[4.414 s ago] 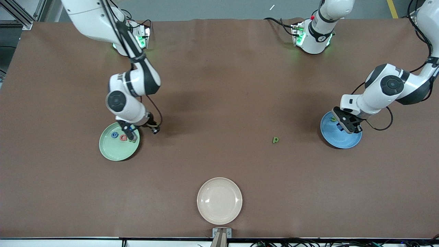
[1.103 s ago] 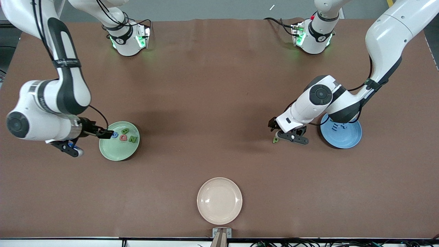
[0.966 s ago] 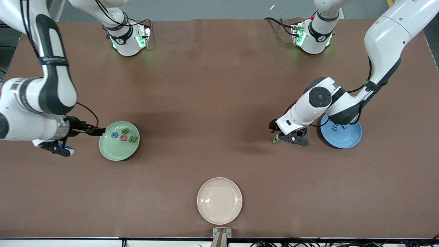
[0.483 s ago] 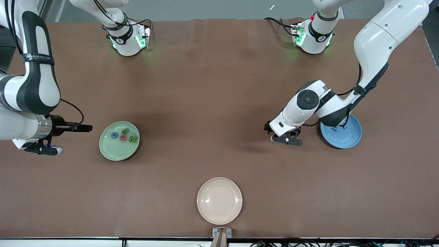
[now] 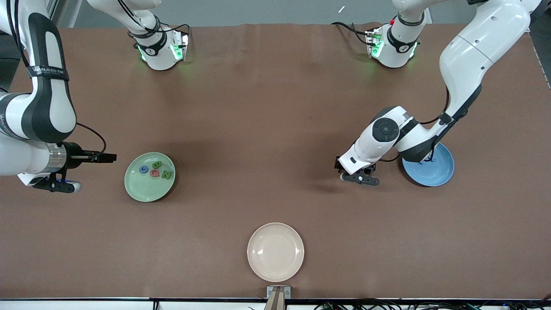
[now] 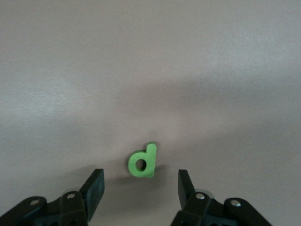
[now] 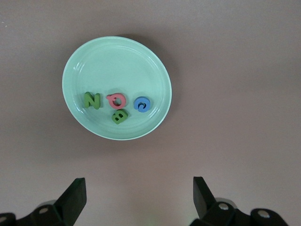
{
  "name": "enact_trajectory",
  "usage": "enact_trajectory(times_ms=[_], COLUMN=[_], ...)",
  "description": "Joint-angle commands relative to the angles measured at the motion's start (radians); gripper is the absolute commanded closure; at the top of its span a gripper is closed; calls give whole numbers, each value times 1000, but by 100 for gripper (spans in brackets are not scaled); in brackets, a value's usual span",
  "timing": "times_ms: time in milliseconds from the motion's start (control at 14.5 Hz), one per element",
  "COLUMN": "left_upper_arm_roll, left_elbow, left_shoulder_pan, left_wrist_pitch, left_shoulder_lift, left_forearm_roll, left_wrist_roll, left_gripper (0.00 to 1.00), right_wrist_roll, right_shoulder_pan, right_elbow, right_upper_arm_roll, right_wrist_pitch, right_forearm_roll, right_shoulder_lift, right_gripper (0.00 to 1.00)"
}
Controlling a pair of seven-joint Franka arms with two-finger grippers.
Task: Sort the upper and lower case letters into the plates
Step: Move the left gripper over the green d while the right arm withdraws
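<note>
green p (image 6: 142, 161) lies on the bench between the spread fingers of the left pincer (image 6: 140, 187), unpinched. next: close, lift, carry to blue plate (image 5: 434, 171). right pincer (image 7: 139, 194) waits spread near green plate (image 7: 116, 87).

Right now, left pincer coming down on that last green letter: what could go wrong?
1. The small green lowercase p lies flat on the brown table, midway between the fingers of the left pincer; closing too high may pass over it rather than pinch it.
2. The left arm covers part of the round blue plate, so the drop there is hard to check from the front.
</note>
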Motion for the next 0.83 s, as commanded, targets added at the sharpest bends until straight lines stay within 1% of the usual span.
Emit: enact_trajectory(times_ms=[0, 138, 276, 414, 483, 621, 759], left_upper_arm_roll=[38, 38, 47, 49, 57, 81, 81], left_elbow=[10, 10, 13, 14, 14, 13, 14], left_shoulder_pan=[-49, -50, -50, -49, -47, -52, -52], left_wrist_pitch=[19, 19, 20, 31, 36, 62, 66], left_shoulder_lift=[2, 2, 2, 7, 7, 10, 16], left_forearm_roll=[21, 23, 21, 21, 23, 36, 43], left_wrist_roll=[-32, -32, -32, -30, -29, -30, -29], left_gripper=[32, 37, 40, 46, 48, 48, 51], right_wrist_roll=[2, 2, -2, -7, -7, -5, -2], right_shoulder_pan=[-8, -8, -10, -11, -11, -7, -14], right_elbow=[23, 63, 145, 214, 243, 268, 284], right_upper_arm_roll=[8, 8, 8, 8, 9, 9, 9], right_wrist_pitch=[-17, -54, -152, -212, -226, -227, -223], right_forearm_roll=[-12, -12, -21, -60, -75, -78, -74], right_shoulder_lift=[-24, -26, -21, -21, -21, -23, -20], right_gripper=[0, 0, 0, 0, 0, 0, 0])
